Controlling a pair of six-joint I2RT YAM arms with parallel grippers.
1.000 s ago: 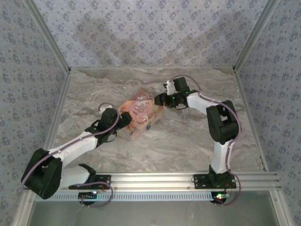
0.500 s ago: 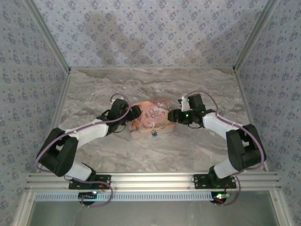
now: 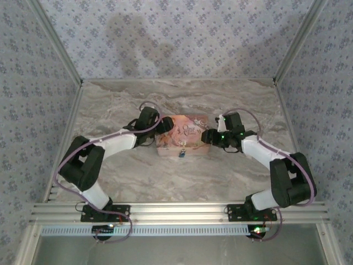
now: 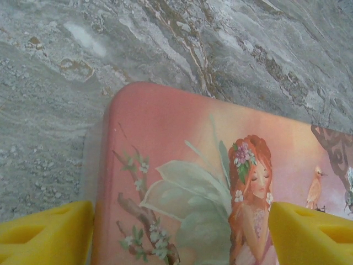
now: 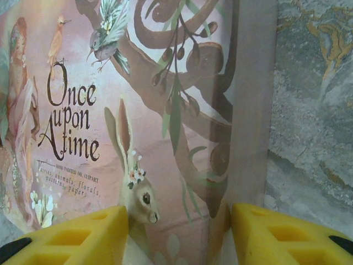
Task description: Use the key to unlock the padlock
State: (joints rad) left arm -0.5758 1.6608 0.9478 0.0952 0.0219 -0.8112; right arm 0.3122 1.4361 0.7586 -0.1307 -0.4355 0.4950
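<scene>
The tiny blue padlock (image 3: 181, 155) hangs at the near front wall of the pink picture-printed box (image 3: 185, 134) in the middle of the table. The key is out of view. My left gripper (image 3: 160, 128) stands open at the box's left end. In the left wrist view its yellow fingers (image 4: 49, 234) straddle the lid's corner (image 4: 165, 165), one beside the edge and one over the lid. My right gripper (image 3: 207, 137) stands open at the box's right end. Its fingers (image 5: 276, 237) straddle the lid's right edge (image 5: 248, 110).
The marble tabletop (image 3: 231, 99) is bounded by patterned walls at the back and both sides. An aluminium rail (image 3: 182, 210) with the arm bases runs along the near edge. There is free room behind and in front of the box.
The box has turned from a diagonal pose to square with the table and shifted right. Both grippers moved with it, the left reaching further in and the right coming nearer.
</scene>
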